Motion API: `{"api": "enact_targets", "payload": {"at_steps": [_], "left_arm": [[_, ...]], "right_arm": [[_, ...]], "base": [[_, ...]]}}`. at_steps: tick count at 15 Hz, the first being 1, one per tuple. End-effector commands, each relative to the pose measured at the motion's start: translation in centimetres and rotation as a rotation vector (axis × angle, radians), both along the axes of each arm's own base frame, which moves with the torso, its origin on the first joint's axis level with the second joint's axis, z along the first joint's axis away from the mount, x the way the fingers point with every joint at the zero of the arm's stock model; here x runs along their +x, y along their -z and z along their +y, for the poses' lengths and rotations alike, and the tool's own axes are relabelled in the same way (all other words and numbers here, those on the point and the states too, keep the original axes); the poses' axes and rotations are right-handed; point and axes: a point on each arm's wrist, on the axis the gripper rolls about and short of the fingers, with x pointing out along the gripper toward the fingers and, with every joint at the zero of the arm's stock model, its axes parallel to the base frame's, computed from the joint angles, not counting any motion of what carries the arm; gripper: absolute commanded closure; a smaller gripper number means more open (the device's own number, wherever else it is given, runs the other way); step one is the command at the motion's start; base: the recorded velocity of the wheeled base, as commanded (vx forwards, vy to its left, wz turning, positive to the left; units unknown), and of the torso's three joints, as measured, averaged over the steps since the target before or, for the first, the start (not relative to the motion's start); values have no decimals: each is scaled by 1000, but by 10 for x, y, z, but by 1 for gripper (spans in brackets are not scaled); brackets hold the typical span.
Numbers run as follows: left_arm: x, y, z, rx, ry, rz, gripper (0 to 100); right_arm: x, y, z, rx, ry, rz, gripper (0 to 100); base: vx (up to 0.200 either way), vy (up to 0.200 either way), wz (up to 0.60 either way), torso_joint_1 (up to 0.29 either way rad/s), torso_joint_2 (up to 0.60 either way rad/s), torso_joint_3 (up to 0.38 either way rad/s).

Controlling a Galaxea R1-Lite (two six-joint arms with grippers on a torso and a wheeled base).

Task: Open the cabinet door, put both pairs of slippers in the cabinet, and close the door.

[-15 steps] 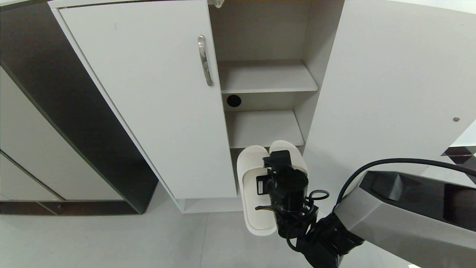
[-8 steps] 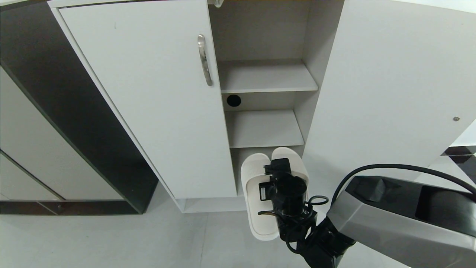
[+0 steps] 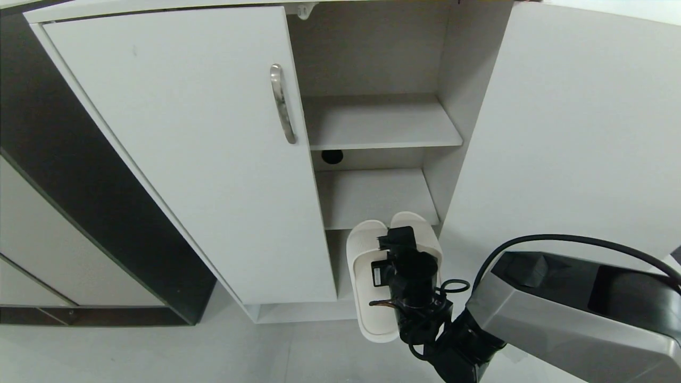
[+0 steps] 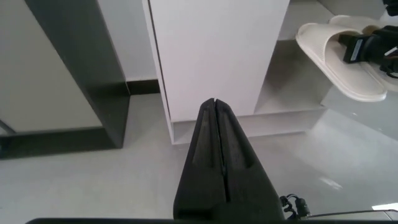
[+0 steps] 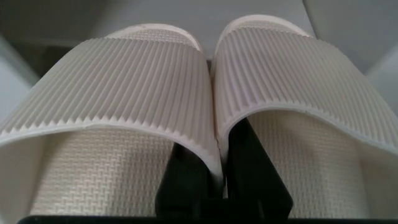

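Both slippers [image 3: 367, 271] hang pinched in the right end effector [image 5: 221, 177] before the open cabinet [image 3: 378, 122], left end effector [image 4: 214, 109] closed.

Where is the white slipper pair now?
Head view, lower centre: the slipper pair is clamped in the right gripper before the open cabinet, toes by the lower shelf's front edge.

The right arm [image 3: 564, 308] is stretched from the near right toward the far left, and the right gripper [image 3: 396, 240] is clamped on the pair of slippers [image 3: 372, 276]. The left gripper [image 4: 214, 106] is held with its fingers pressed together.
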Motion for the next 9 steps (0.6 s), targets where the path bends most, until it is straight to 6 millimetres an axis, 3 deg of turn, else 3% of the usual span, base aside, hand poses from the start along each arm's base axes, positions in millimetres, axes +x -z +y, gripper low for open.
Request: {"api": "enact_targets", "payload": {"at_steps": [1,6,9], "left_arm": [[0,0,0,0,1,2,100],[0,0,0,0,1,2,100],[0,0,0,0,1,2,100]], "right_arm": [[1,-2,0,3,2,-4,100],[2,-5,1,15,2,-16,100],[2,-6,0,23,1,-24,100]], "base": [[200,0,0,2,2,-2],[200,0,0,1,1,0],[0,0,0,0,0,0]]}}
